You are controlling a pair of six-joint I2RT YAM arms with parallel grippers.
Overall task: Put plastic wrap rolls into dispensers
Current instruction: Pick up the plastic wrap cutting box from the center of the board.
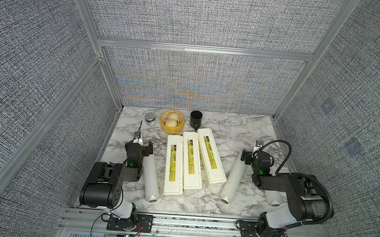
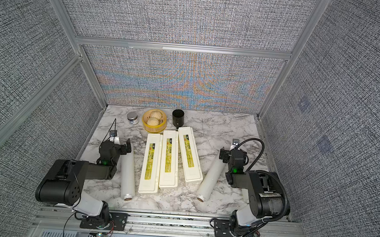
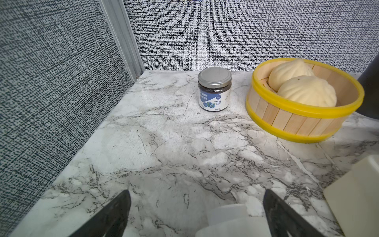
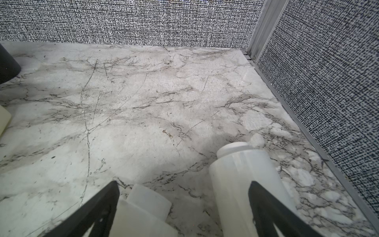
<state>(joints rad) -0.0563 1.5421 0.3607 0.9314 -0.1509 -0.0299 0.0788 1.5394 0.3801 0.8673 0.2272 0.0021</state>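
Three cream-white dispensers lie side by side mid-table with lids shut: the left one (image 1: pixel 174 166), the middle one (image 1: pixel 191 161) and the right one (image 1: pixel 211 157). One plastic wrap roll (image 1: pixel 150 178) lies left of them. My left gripper (image 1: pixel 139 146) (image 3: pixel 196 194) stands open above its far end (image 3: pixel 227 217), touching nothing. A second roll (image 1: pixel 234 177) lies right of the boxes, and a third (image 1: pixel 274 198) is mostly hidden under my right arm. My right gripper (image 1: pixel 257 157) (image 4: pixel 183 184) is open above the far ends of these two rolls (image 4: pixel 147 203) (image 4: pixel 242 174), which sit by either finger.
At the back stand a small jar (image 1: pixel 150 120) (image 3: pixel 214 90), a yellow bamboo steamer (image 1: pixel 172 131) (image 3: pixel 297 121) holding two buns, and a black cup (image 1: pixel 195 119). Fabric walls with metal frames close in the table on three sides.
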